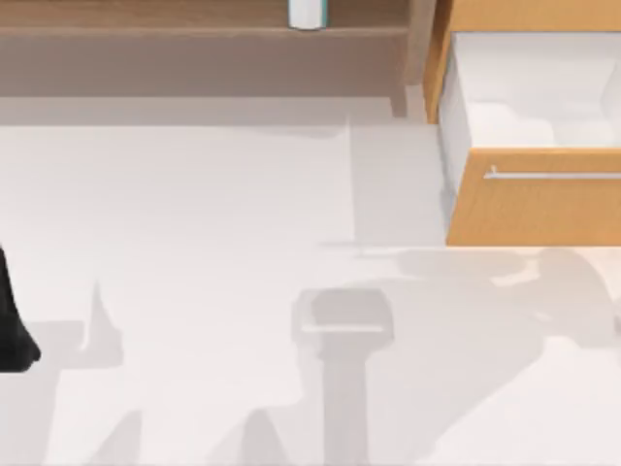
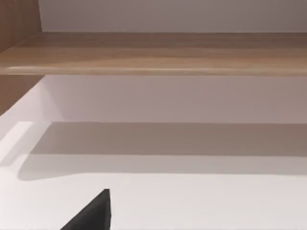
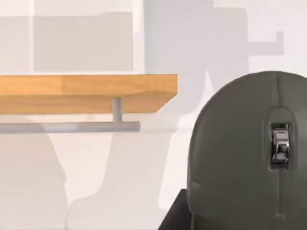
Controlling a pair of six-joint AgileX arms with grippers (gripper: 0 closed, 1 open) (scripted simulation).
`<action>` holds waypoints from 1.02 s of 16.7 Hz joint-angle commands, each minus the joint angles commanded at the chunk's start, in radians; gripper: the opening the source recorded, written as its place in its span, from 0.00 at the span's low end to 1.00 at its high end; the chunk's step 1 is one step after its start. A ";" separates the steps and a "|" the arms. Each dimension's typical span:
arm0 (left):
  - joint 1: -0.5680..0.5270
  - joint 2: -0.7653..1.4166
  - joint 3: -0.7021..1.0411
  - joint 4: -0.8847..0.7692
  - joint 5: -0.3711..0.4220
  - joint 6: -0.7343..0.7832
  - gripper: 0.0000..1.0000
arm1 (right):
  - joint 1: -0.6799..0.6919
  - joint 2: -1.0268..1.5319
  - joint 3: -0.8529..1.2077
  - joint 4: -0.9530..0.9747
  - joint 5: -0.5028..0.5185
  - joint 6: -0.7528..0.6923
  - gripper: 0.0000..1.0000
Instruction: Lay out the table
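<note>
The off-white table (image 1: pixel 194 214) spreads across the top view, crossed by arm shadows. Close in the right wrist view is a dark grey computer mouse (image 3: pixel 240 143) with a silver scroll wheel. My right gripper (image 3: pixel 240 223) is shut on it, one dark finger (image 3: pixel 173 218) showing at its side. The mouse hangs above the table next to the drawer front. My left arm (image 1: pixel 12 325) rests at the table's left edge. A dark tip of my left gripper (image 2: pixel 91 215) hovers over the table facing the shelf.
An orange drawer unit (image 1: pixel 534 209) with a silver bar handle (image 1: pixel 553 176) stands open at the back right, its white inside (image 1: pixel 534 97) showing. A brown wooden shelf (image 1: pixel 194 39) runs along the back, with a white container (image 1: pixel 307 14) on it.
</note>
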 joint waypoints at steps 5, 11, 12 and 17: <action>0.000 0.000 0.000 0.000 0.000 0.000 1.00 | -0.057 -0.079 -0.293 0.053 -0.010 -0.055 0.00; 0.000 0.000 0.000 0.000 0.000 0.000 1.00 | -0.081 -0.083 -0.507 0.089 -0.015 -0.089 0.00; 0.000 0.000 0.000 0.000 0.000 0.000 1.00 | -0.082 -0.082 -0.518 0.091 -0.015 -0.091 0.00; 0.000 0.000 0.000 0.000 0.000 0.000 1.00 | -0.078 -0.082 -0.517 0.089 -0.015 -0.088 0.00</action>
